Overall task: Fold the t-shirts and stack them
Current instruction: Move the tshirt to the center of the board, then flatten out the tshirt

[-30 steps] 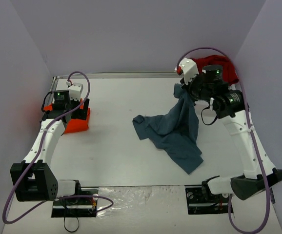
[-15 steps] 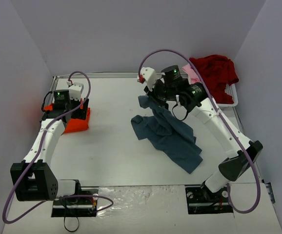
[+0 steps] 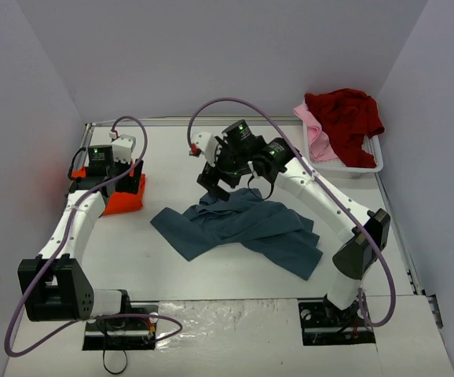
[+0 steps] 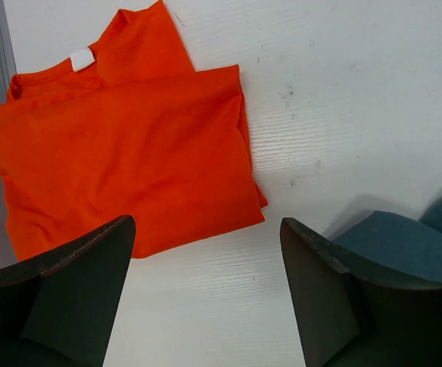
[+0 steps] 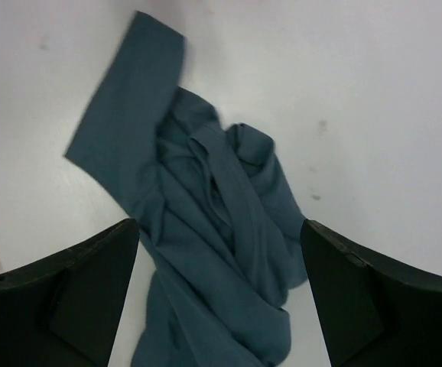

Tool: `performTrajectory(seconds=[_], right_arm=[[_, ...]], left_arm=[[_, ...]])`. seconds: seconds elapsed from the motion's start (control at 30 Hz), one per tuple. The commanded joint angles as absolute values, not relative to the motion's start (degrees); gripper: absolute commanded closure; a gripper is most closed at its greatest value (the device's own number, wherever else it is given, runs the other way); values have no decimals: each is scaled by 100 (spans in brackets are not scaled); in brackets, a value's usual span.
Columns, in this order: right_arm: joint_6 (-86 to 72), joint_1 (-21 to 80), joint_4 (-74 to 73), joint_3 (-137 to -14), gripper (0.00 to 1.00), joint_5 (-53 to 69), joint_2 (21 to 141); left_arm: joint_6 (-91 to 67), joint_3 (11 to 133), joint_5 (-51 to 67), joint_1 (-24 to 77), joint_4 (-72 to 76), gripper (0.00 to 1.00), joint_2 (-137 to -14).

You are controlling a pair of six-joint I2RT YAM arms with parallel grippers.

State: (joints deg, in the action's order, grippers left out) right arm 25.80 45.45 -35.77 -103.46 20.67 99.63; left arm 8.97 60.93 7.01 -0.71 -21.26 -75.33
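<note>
Crumpled blue-grey t-shirt [image 3: 243,228] lay below the right end effector [image 5: 219,225]; folded orange t-shirt [image 4: 121,160] below the left end effector [image 4: 206,225]; red t-shirt [image 3: 343,116] and pink t-shirt [image 3: 315,135] heaped far off.

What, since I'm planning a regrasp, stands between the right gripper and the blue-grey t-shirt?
Nothing visible does. The right gripper hovers open right over the crumpled blue-grey t-shirt, with only air between them.

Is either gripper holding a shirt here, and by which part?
Nothing is held. The right gripper hangs open above the crumpled blue-grey shirt; the left gripper is open over the folded orange shirt.
</note>
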Motion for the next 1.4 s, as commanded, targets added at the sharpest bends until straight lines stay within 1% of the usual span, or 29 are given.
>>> performTrajectory(seconds=[0.0,0.07,0.17,0.23,0.4,0.5,0.73,0.8,0.93,1.13,1.37], right_arm=[[2733,3816,-3446,-10074,18,1538,9826],[2803,3420,-3393,-9915,20,1495,9826],[2908,3261,-3182,-9581,22,890,9931],[2918,3226,-3120,-9510,23,739,10186],[2909,3182,-3146,-9694,24,1150,10853],[2918,3313,-3182,-9870,24,1607,11003],[3129,3945,-3252,-10081,24,2074,11153],[3190,4086,-3252,-10151,24,2135,11232],[3374,4368,-3252,-10344,23,2302,11487],[3515,4465,-3278,-10582,23,2373,12014],[3560,4526,-3270,-10749,25,2452,12603]], left_arm=[[914,6249,685,-62,-2215,24,-7497],[940,6240,703,-62,-2232,24,-7480],[949,6240,782,-62,-2232,24,-7462],[949,6249,800,-62,-2232,24,-7471],[949,6196,817,114,-2224,24,-7436],[967,6152,800,114,-2197,24,-7409],[984,6152,756,114,-2188,24,-7479],[949,6144,686,105,-2171,21,-7488],[897,6144,519,88,-2109,20,-7532],[756,6152,221,-52,-2022,20,-7524],[615,6108,395,-501,-1969,19,-7488]])
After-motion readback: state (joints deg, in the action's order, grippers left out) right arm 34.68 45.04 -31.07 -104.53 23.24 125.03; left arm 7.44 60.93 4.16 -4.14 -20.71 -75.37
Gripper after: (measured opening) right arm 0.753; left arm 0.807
